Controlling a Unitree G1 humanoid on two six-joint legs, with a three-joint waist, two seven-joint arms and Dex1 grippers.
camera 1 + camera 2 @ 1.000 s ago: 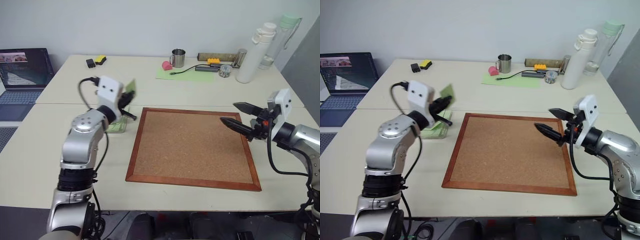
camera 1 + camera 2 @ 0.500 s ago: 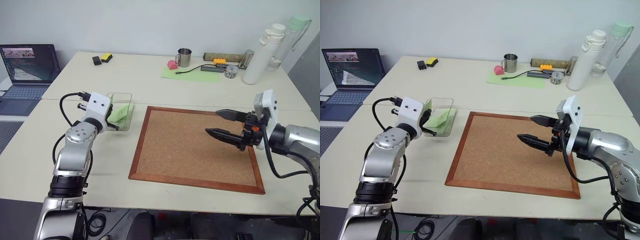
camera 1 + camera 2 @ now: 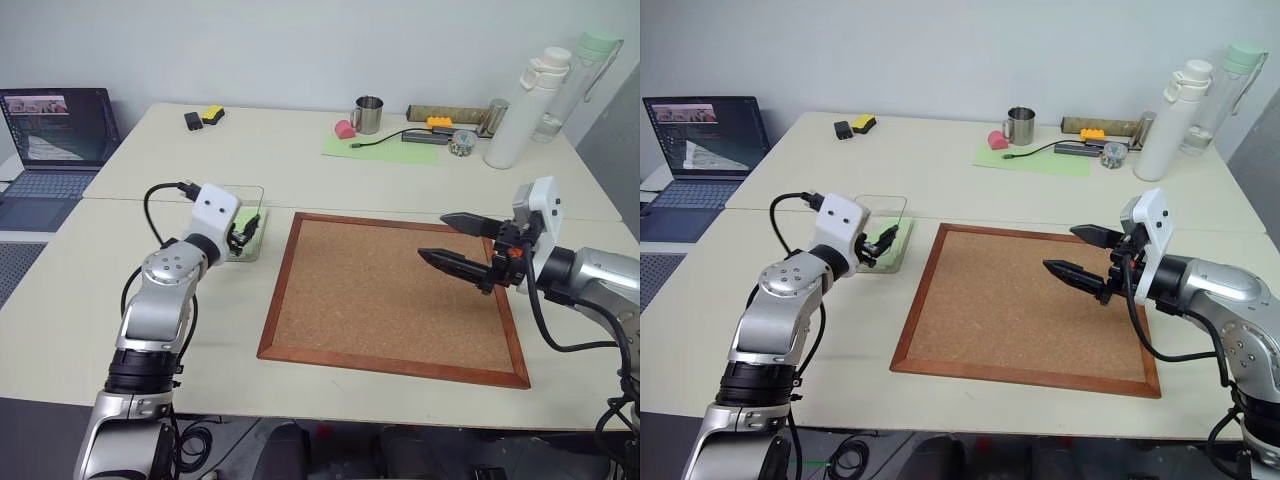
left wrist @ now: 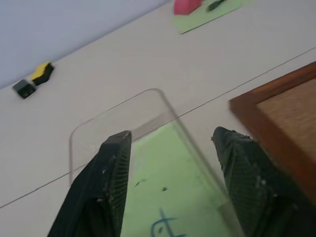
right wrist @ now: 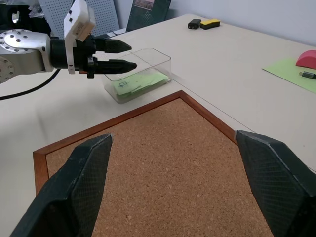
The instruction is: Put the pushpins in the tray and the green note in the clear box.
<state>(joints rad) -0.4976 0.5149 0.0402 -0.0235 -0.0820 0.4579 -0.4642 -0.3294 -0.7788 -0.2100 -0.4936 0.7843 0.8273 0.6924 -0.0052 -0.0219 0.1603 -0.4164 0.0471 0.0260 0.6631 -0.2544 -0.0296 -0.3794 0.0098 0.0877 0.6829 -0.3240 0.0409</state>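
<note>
Pale cream tabletop point(image 3: 380, 190) fills the scene, with a brown corkboard in a reddish wooden frame point(image 3: 390, 295) lying flat at its near middle. Just left of the corkboard's far left corner sits the shallow clear plastic box with rounded corners point(image 5: 159, 60). Inside it, flat on the bottom, lies the small light green square paper note point(image 4: 170, 202) with a dark scribble at its middle.

The left gripper point(image 3: 248, 228) hangs over the near end of the clear box, pointing roughly level toward the far right. Its two black fingers point(image 4: 111, 168) are spread apart with nothing between them; the green note lies below the gap, untouched.

The right gripper point(image 3: 455, 243) hovers above the right part of the corkboard, pointing left. Its black fingers point(image 5: 84, 182) are spread wide and hold nothing.

At the far edge of the table, toward the right, lie a larger pale green sheet point(image 3: 380, 148), a pink rounded object point(image 3: 334, 130) and a metal mug point(image 3: 369, 113), with a tall white bottle point(image 3: 512, 105) farther right. Far left on the table are a small yellow block and a small black block point(image 3: 203, 117) side by side. An open laptop point(image 3: 55, 135) stands on another surface at the far left. The pushpins seem to be in the small clear round box right of the mug; I cannot make out the grey tray.
</note>
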